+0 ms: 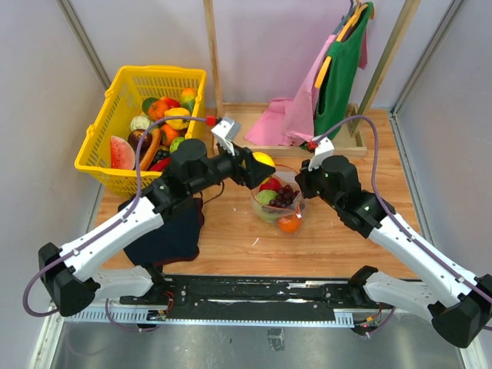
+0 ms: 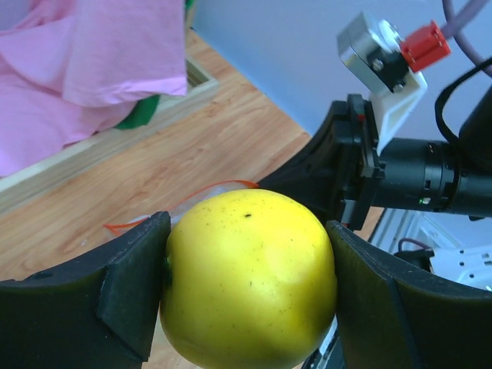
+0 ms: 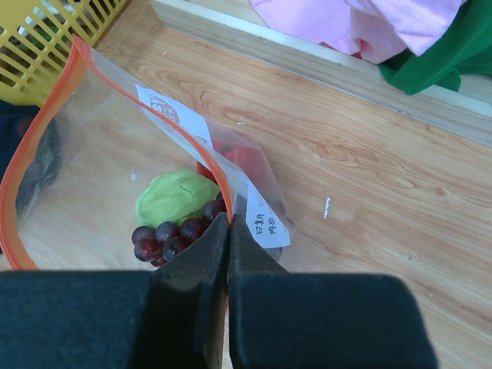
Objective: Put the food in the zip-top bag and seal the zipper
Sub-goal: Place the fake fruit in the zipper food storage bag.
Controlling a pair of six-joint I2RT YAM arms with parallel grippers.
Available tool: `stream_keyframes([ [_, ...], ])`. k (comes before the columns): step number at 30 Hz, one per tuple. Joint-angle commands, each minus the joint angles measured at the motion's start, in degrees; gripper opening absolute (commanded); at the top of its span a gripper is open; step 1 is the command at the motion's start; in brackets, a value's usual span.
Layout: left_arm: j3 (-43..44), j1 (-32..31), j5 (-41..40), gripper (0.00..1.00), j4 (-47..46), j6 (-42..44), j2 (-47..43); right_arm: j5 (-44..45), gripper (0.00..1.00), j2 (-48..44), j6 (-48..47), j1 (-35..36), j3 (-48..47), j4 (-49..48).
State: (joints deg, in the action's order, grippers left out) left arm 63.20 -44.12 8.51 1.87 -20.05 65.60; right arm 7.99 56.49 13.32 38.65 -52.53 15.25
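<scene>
My left gripper [image 2: 247, 284] is shut on a round yellow toy fruit [image 2: 250, 277], pressed between both black fingers. In the top view this fruit [image 1: 263, 160] hangs just over the back left rim of the zip-top bag [image 1: 278, 206]. The clear bag stands open on the table, holding a green cabbage [image 3: 175, 196], purple grapes [image 3: 173, 233], a red piece [image 3: 242, 157] and an orange [image 1: 289, 224]. My right gripper [image 3: 228, 231] is shut on the bag's rim, pinching the red-orange zipper [image 3: 46, 123] and holding the mouth up. From above, the right gripper [image 1: 301, 184] is at the bag's right side.
A yellow basket [image 1: 123, 92] with several more toy fruits and vegetables stands at the back left. Pink cloth [image 1: 288, 115] and a green garment [image 1: 338, 69] hang from a wooden rack behind the bag. A dark cloth [image 1: 165, 234] lies under the left arm.
</scene>
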Motion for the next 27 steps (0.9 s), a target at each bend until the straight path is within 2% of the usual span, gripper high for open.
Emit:
stream_keyframes([
  [1,-1.43,-3.86,-1.69,0.30,-7.86,3.39,2.71,0.18,0.01,-1.38,0.56,-0.87,0.85,-1.35],
  [12,-2.26,-7.43,-6.79,0.35,-10.09,9.68,11.00,0.10,0.01,-1.84,0.54,-0.87,1.29,-1.47],
  [19,-2.51,-7.53,-8.94,0.50,-9.80,12.03,14.31,0.01,0.01,-1.91,0.51,-0.93,1.50,-1.75],
  [27,-2.39,-7.64,-12.53,0.60,-9.31,15.09,17.06,-0.21,0.01,-1.69,0.56,-0.86,1.54,-1.87],
])
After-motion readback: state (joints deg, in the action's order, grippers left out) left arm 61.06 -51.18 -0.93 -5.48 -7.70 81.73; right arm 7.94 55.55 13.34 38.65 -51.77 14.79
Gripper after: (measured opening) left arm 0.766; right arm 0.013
